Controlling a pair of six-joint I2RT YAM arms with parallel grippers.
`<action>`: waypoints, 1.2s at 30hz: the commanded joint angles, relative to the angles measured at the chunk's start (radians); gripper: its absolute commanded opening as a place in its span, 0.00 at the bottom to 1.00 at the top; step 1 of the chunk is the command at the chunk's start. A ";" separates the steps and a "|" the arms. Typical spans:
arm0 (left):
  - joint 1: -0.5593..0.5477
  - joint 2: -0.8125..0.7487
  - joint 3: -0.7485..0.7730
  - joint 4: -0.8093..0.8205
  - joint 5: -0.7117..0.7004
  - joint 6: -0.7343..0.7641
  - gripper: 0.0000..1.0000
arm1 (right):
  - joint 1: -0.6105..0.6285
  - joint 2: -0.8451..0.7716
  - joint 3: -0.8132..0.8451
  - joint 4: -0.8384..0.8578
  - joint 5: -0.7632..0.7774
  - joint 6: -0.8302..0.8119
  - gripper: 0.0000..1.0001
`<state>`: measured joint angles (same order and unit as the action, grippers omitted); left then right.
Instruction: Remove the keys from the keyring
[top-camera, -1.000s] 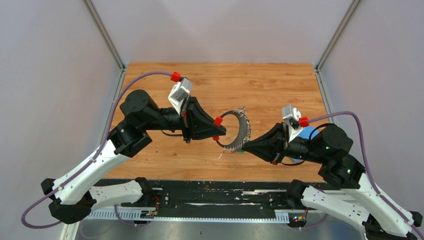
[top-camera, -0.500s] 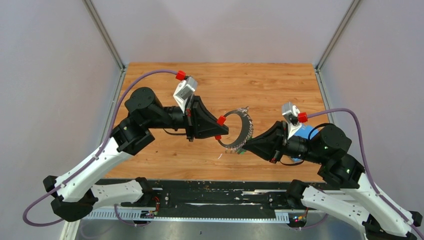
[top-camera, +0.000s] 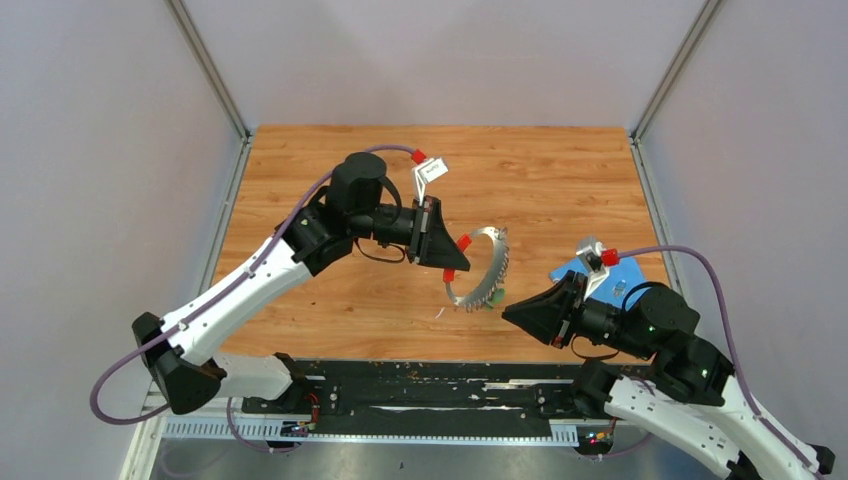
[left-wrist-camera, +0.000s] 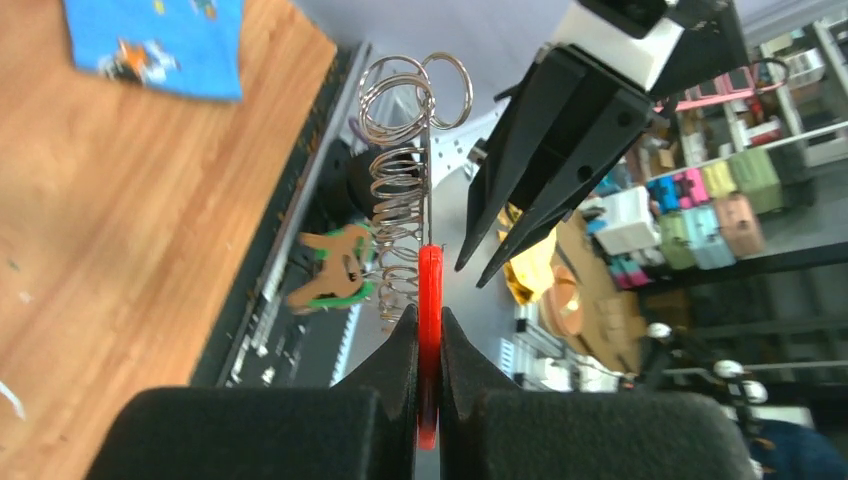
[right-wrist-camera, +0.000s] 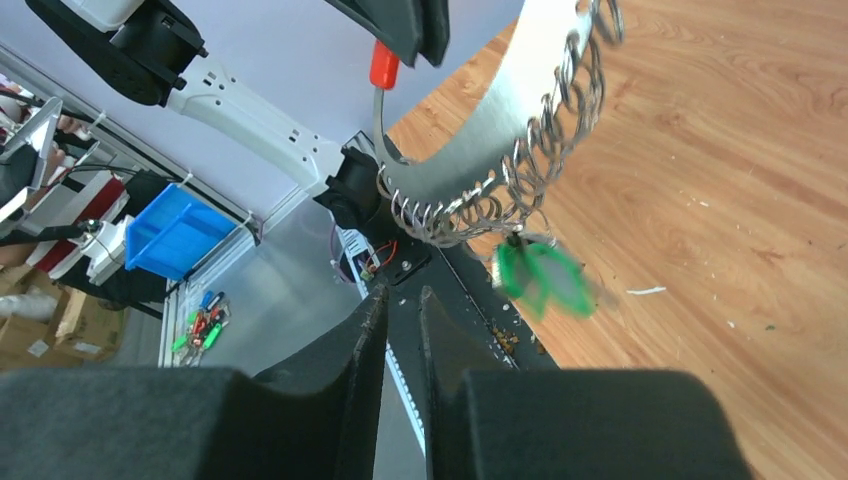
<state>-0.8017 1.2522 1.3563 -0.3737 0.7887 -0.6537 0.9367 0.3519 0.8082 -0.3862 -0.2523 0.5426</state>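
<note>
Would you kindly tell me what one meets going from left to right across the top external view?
left tool → keyring → right tool → blue cloth

wooden table (top-camera: 560, 180) bears a blue cloth (top-camera: 625, 275) (at its right side) and a small pale scrap (top-camera: 440, 313).

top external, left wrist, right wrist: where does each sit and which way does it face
Top external: above and behind the bases, looking down on the wooden table; both arms, left claw, right claw show.
Left wrist: on the left arm, looking along its shut fingers at the large thin silver keyring.
Right wrist: on the right arm, looking past its fingers up at the keyring.
Shared: both wrist views catch the small green-headed key.
</note>
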 joint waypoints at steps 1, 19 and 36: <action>0.012 0.033 -0.061 0.036 0.116 -0.173 0.00 | 0.007 -0.099 -0.070 -0.026 0.042 0.101 0.19; 0.011 0.100 -0.225 0.342 0.215 -0.527 0.00 | 0.007 -0.303 -0.304 0.146 0.109 0.144 0.17; 0.003 0.110 -0.191 0.340 0.213 -0.556 0.00 | 0.007 -0.284 -0.309 0.184 0.103 0.103 0.12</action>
<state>-0.7944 1.3533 1.1229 -0.0402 0.9440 -1.1637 0.9367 0.0586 0.5087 -0.2478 -0.1295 0.6724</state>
